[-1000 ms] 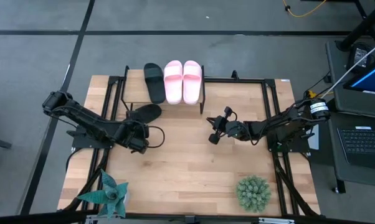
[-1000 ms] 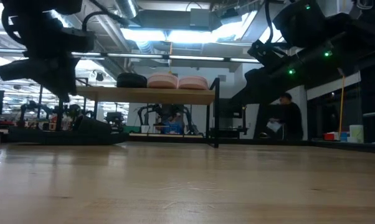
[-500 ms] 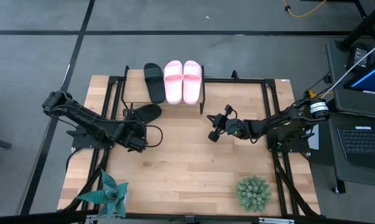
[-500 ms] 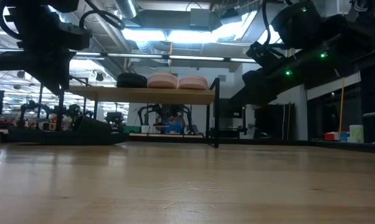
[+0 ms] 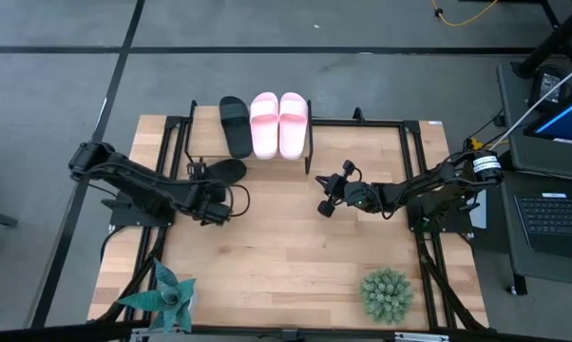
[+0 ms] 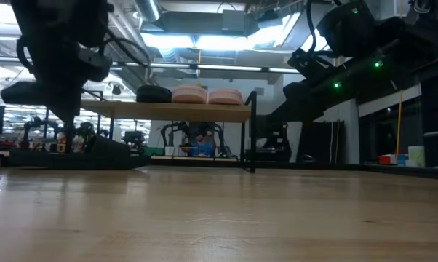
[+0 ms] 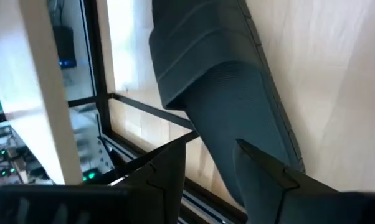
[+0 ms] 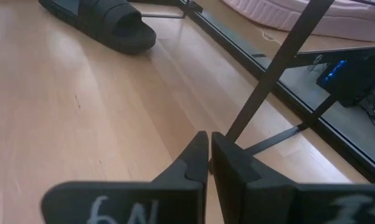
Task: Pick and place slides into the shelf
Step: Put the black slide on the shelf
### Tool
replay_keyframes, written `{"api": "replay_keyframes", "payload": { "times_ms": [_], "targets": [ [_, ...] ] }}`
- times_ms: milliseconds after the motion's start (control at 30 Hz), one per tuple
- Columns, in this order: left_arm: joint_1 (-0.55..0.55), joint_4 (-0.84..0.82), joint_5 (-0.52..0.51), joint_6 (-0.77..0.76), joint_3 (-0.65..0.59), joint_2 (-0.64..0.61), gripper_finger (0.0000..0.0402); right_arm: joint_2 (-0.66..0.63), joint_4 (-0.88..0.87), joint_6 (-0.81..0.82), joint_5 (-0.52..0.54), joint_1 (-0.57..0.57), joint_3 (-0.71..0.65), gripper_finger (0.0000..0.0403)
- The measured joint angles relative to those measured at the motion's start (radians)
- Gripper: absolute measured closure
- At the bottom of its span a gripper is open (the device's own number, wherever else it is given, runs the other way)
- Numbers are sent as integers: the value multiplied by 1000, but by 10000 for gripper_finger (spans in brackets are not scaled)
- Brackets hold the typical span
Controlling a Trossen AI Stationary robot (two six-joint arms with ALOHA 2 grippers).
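Observation:
The shelf [image 5: 267, 147] stands at the table's far edge. On its plank top lie one black slide [image 5: 236, 125] and two pink slides [image 5: 265, 123] [image 5: 294, 123]. Another black slide [image 5: 224, 170] lies sole-down on the table in front of the shelf's left end. My left gripper [image 5: 200, 180] is open and slants down over this slide's heel end [image 7: 218, 174], both fingers still above it. My right gripper [image 5: 322, 207] is shut and hovers over the table near the shelf's right front leg [image 8: 281, 68]. My left gripper's fingers [image 7: 268, 180] are above the black slide's heel end, slanting down from the table's near left. They do not touch it. The slide lies flat on the table.
Black metal rails [image 5: 405, 152] frame the table on the left, right and far sides. A spiky plant [image 5: 169, 294] stands at the near left corner and a round green plant [image 5: 388, 293] at the near right. The middle of the table [image 5: 286, 247] is bare wood.
My left gripper has moved a little toward the far edge, over the black slide on the table, and has tipped further down. The slide has stayed where it was.

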Motion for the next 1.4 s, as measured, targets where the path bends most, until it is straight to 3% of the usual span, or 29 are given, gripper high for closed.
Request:
{"api": "replay_keyframes", "payload": {
  "times_ms": [233, 700, 900, 1400],
  "targets": [
    [30, 62, 16, 3, 0, 69, 275, 0, 0, 0, 0, 0, 0, 379],
    [82, 215, -100, 225, -1, 110, 275, 0, 0, 0, 0, 0, 0, 379],
    [131, 279, -71, 310, -6, 110, 275, 0, 0, 0, 0, 0, 0, 379],
    [147, 240, -51, 394, -11, 110, 297, 0, 0, 0, 0, 0, 0, 379]
  ]
}}
